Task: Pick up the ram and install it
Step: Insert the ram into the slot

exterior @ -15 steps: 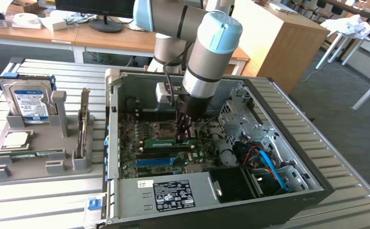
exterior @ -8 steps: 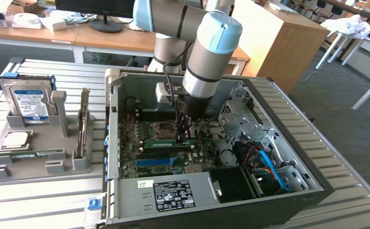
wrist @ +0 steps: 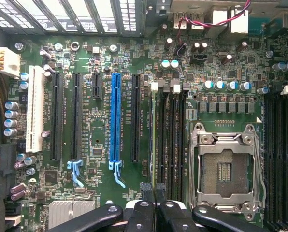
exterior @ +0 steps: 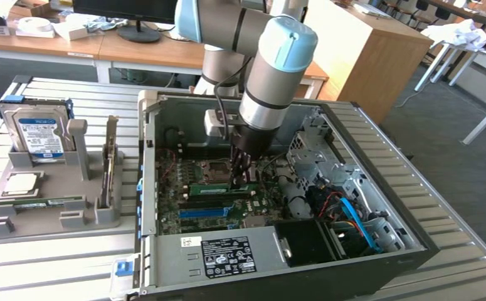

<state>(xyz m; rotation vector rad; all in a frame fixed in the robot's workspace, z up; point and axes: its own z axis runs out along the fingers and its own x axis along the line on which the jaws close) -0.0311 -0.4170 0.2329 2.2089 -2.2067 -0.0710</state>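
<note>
The ram [exterior: 217,187] is a thin green stick standing on edge over the motherboard, just beside the empty processor socket [exterior: 213,169] inside the open computer case [exterior: 377,157]. My gripper [exterior: 244,180] reaches straight down into the case and is partway along the stick. In the wrist view my gripper [wrist: 153,189] is shut, and the ram [wrist: 153,135] runs out from between the black fingertips [wrist: 145,191] as a narrow green edge. It lies along the outermost black memory slot [wrist: 161,140]. Whether it is seated in the slot I cannot tell.
A grey parts tray [exterior: 34,222] at the exterior view's left holds a blue-labelled hard drive [exterior: 40,135], a square silver processor chip [exterior: 21,183] and an upright card [exterior: 109,166]. Cables and a drive cage [exterior: 343,207] crowd the case beside the motherboard. A blue expansion slot [wrist: 116,116] lies near the memory slots.
</note>
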